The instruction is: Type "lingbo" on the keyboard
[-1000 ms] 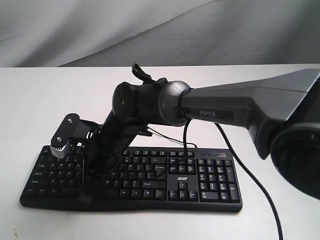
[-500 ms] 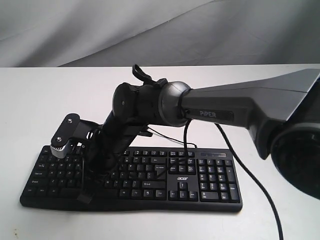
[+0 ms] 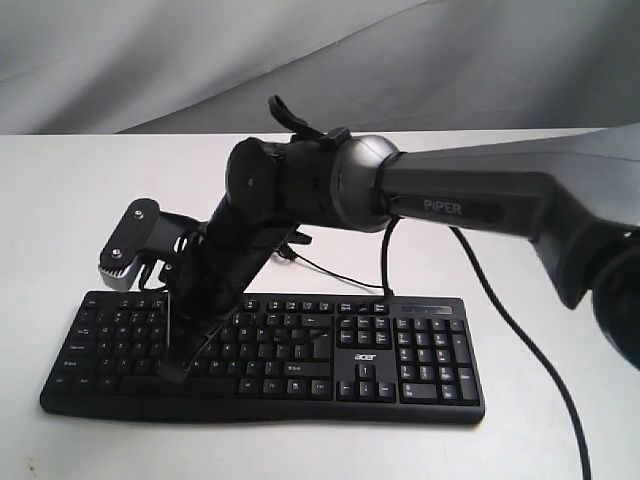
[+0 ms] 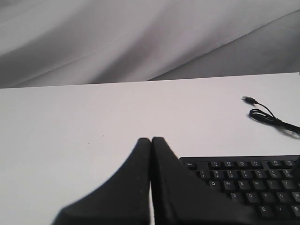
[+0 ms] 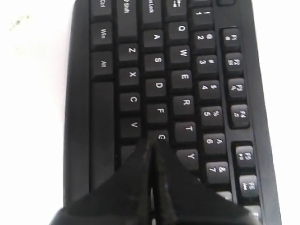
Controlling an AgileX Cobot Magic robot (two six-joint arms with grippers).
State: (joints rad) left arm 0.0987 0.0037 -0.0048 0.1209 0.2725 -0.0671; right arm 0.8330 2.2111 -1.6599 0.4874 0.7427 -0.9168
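**Keyboard (image 3: 300,352) under the right claw, both claws pinched shut**

The black keyboard lies flat on the white table (image 3: 70,200), toward the 6 o'clock side of the exterior view, with its number pad (image 3: 432,355) at the 3 o'clock end and the white acer logo (image 3: 365,356) just beside that pad. Its thin cable (image 3: 335,272) leaves the far edge toward 12 o'clock; in the left wrist view the cable's loose end and plug (image 4: 249,99) rest on the bare table, apart from the keys.

The right arm (image 3: 460,205) reaches in from 3 o'clock, across the middle, and slopes down to the keyboard's 9 o'clock half. The right claw (image 3: 175,370) has its two fingers pressed together, gripping nothing. In the right wrist view its tip (image 5: 151,141) sits at the G key (image 5: 161,136), hiding part of it — whether it presses the key I cannot tell.

The left claw (image 4: 151,140) is likewise closed and empty, finger against finger, over the table at the keyboard's corner. Grey cloth (image 3: 300,60) hangs behind the table at 12 o'clock.
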